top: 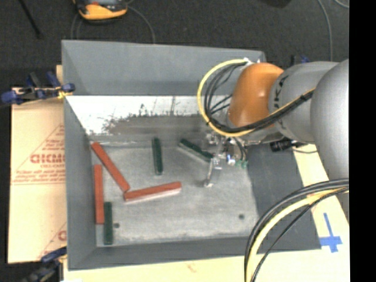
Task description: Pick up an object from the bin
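Grey metal bin [158, 69], with sloped walls and a flat scuffed floor; the back wall has dark scratch marks low down. The arm [320, 107] comes in over the right rim, with an orange cover [252, 93] and looped cables [207, 93] on its wrist. The gripper [210, 178] is low over the floor, right of centre and near the back. I cannot tell whether it is apart or together.

The nearest thing is a dark green stick [192, 148], tilted, flat and narrow. Its right end runs up to the gripper body, but contact is unclear. A second green stick [157, 155] lies upright in the view, just left of it and not touching it.

The left half holds three red-orange sticks. One is diagonal [110, 166], and one is vertical [98, 194] along the left wall. One is nearly level [153, 192], with its left end meeting the lower end of the diagonal stick. Another dark green stick [108, 223] lies in the front-left corner, beside the vertical red one.

All the sticks are straight, flat bars with a matte finish. There is bare floor in front of the gripper and in the whole front-right quarter. The right wall is close to the wrist, and the back wall is near.
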Robot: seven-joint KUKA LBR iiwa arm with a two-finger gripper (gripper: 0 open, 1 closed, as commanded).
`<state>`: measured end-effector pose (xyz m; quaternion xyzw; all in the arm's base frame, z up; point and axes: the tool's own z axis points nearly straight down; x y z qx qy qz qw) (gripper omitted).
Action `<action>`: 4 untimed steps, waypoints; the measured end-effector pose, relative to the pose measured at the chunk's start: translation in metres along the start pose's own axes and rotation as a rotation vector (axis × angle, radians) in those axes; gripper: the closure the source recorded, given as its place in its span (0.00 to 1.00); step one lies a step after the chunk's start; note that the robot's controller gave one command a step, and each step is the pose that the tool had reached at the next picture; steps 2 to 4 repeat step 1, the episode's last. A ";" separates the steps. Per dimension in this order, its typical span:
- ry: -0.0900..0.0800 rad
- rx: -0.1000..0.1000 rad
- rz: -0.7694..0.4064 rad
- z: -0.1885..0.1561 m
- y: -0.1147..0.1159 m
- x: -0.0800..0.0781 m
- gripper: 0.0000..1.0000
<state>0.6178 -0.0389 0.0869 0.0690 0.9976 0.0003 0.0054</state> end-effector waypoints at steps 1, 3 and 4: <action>0.002 0.001 0.144 0.014 0.023 -0.023 1.00; 0.002 0.001 0.144 0.014 0.023 -0.023 1.00; 0.002 0.001 0.144 0.014 0.023 -0.023 1.00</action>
